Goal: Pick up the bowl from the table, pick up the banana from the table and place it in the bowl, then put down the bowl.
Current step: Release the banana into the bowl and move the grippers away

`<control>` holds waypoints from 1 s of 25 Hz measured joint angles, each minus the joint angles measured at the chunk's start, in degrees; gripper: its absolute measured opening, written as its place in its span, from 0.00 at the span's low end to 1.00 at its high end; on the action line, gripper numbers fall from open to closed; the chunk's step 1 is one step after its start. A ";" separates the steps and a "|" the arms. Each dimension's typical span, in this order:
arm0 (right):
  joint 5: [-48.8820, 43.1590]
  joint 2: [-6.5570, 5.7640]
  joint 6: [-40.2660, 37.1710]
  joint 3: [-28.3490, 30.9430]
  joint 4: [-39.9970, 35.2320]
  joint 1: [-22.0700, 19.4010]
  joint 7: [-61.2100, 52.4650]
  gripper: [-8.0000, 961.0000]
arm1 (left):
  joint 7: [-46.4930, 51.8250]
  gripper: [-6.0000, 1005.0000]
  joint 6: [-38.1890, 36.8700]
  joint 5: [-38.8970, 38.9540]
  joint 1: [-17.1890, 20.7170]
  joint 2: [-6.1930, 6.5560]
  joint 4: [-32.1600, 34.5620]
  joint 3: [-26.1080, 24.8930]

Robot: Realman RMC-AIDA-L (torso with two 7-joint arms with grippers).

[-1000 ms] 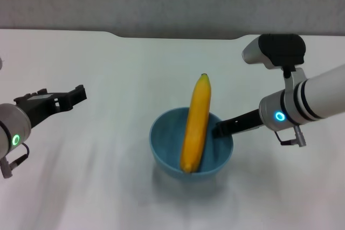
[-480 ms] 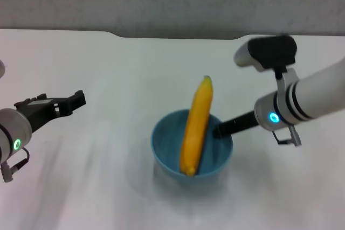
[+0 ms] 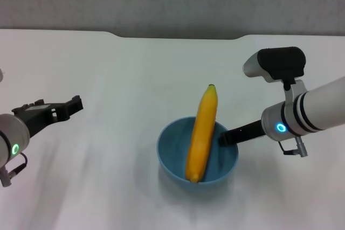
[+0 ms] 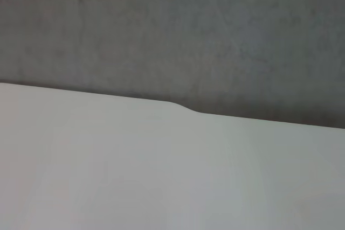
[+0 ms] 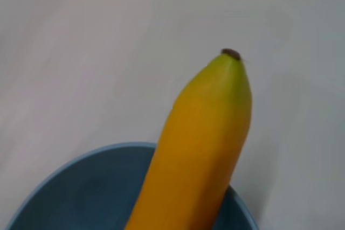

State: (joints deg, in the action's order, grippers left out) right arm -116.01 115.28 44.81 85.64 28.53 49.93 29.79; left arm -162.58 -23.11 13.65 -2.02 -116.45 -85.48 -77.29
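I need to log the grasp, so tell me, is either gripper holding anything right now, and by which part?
The right gripper grips the bowl by its right-hand rim, with the banana leaning in it. The left gripper holds nothing, off to the left.

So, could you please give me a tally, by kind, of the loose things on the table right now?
Bowls: 1, the light-blue bowl, its right rim at the right gripper.
Bananas: 1, the banana, leaning in the bowl.
Total: 2.
The left gripper hovers apart at the left.

Glossy blue bowl [image 3: 171, 157], smooth-skinned banana [image 3: 202, 133], matt table [image 3: 118, 79]
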 joint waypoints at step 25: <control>-0.82 -0.13 1.87 -0.68 8.01 -5.26 1.36 0.52 | -0.20 0.88 0.62 -0.03 0.46 0.00 0.31 0.07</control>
State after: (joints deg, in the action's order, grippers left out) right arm -116.83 115.15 46.68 84.95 36.53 44.67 31.16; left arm -162.77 -22.49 13.62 -1.56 -116.45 -85.17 -77.22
